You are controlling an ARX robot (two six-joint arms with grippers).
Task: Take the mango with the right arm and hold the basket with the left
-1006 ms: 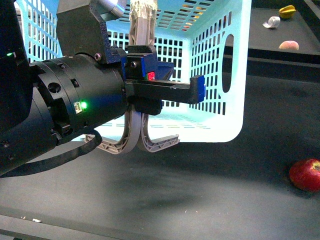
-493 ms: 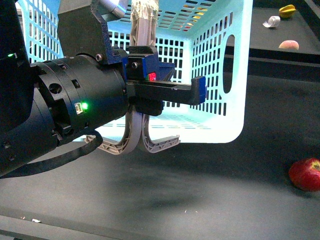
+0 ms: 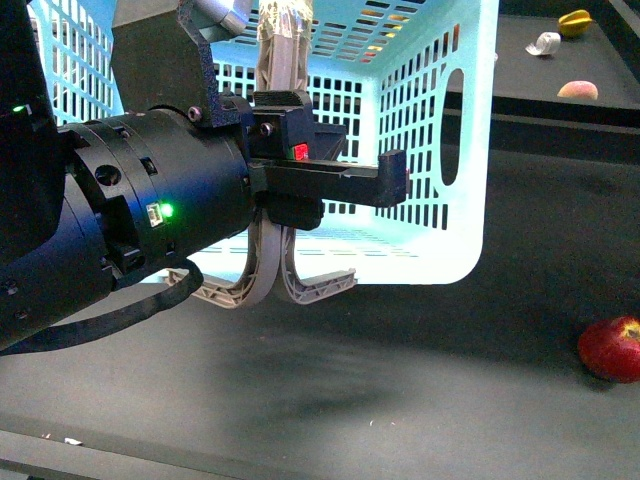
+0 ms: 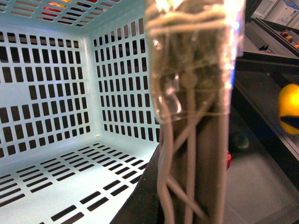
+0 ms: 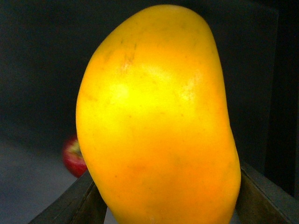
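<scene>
Already both halves of the job look in hand. On my right wrist feed the mango [image 5: 159, 121] fills nearly the whole picture, standing on end. The dark fingers [image 5: 77, 203] of the right claw [image 5: 163, 212] show at either side of its lower end. I read that claw as pinching the mango and carrying it clear of the bench, though the contact itself is hidden behind the fruit. A red apple [image 5: 74, 156] lies well behind it. The right arm does not show on the front feed, so I cannot place the mango against the basket from there.

On the front feed my left claw [image 3: 385, 182] looks pressed together on the basket [image 3: 425, 130] by its taped handle [image 3: 283, 45], which runs up through the jaws. The left wrist feed has that handle right in front of the lens, with the slotted inside of the basket beside it; I see no fruit in there. The basket is tipped, its open side turned towards me. Whether it touches the bench [image 3: 400, 400] I cannot tell.

As the task is worded, I judge it all but done: what remains is holding both grips firm.
</scene>
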